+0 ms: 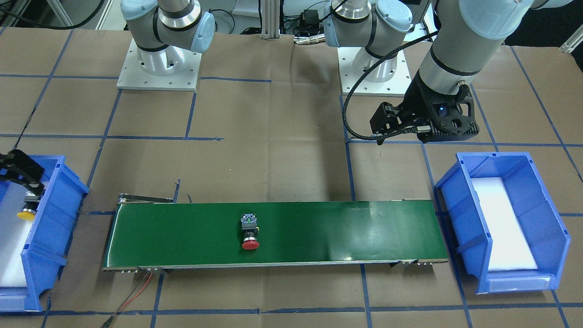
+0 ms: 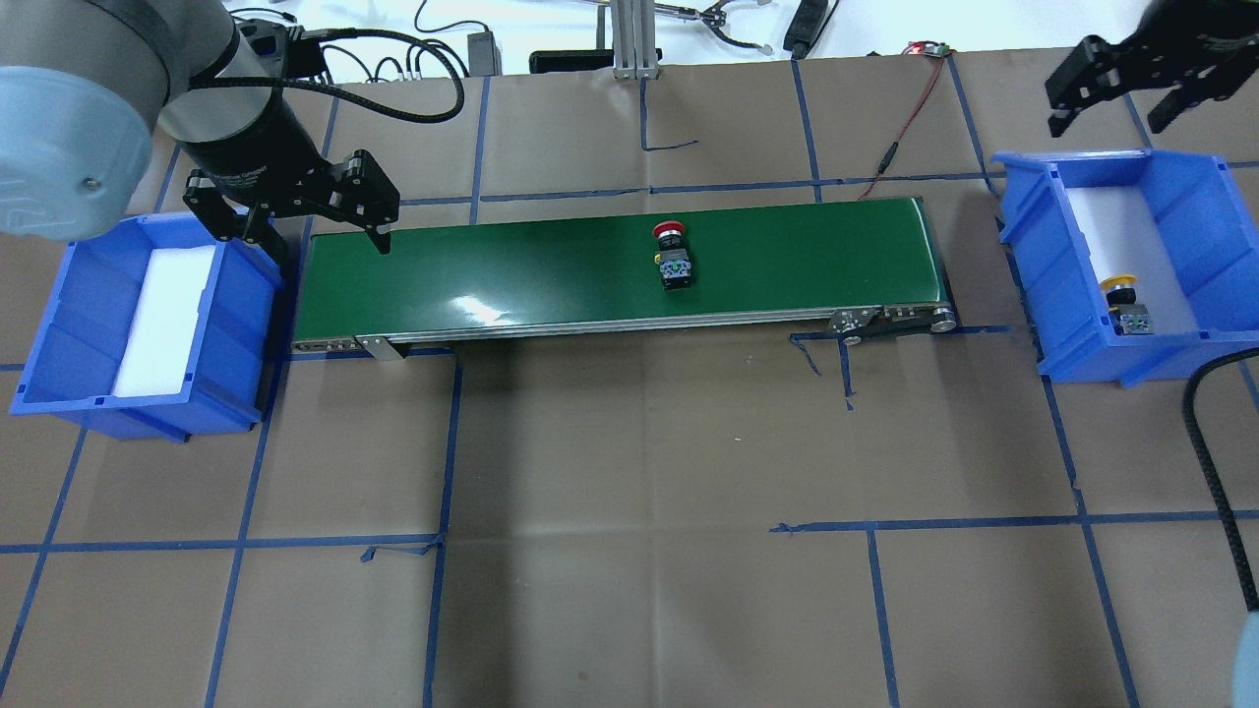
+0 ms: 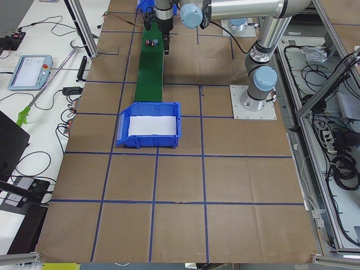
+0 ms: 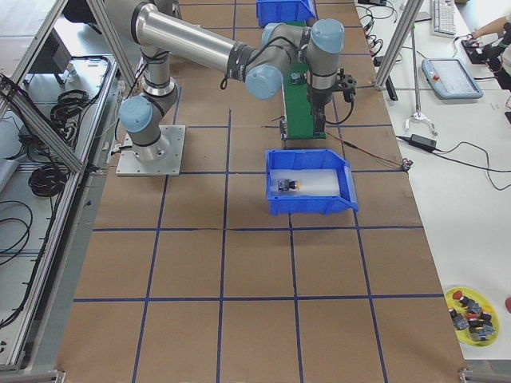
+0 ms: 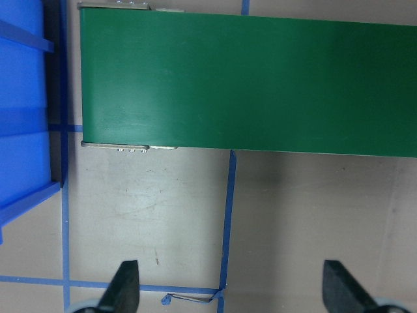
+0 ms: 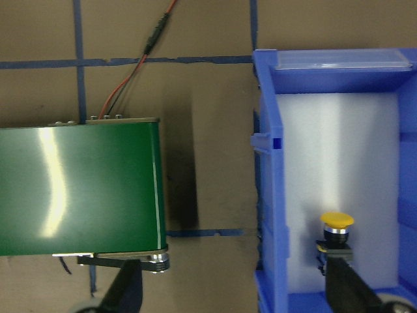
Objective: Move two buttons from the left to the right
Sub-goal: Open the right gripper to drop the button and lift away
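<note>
1. The yellow button (image 2: pixel 1124 303) is lying in the right bin (image 2: pixel 1215 362).
2. The red button (image 2: pixel 672 258) is lying midway along the belt (image 2: pixel 511 265). It looks light and rigid with a round cap, so it is probably gripping best across its black body.
3. The left gripper (image 2: pixel 315 236) is hovering by the belt's end with its fingers apart. The right gripper (image 2: pixel 1107 113) is hanging beyond the bin, likewise spread.

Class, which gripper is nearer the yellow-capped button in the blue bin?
Right. The right gripper hovers above the bin holding the yellow-capped button; the left gripper is at the belt's opposite end.
</note>
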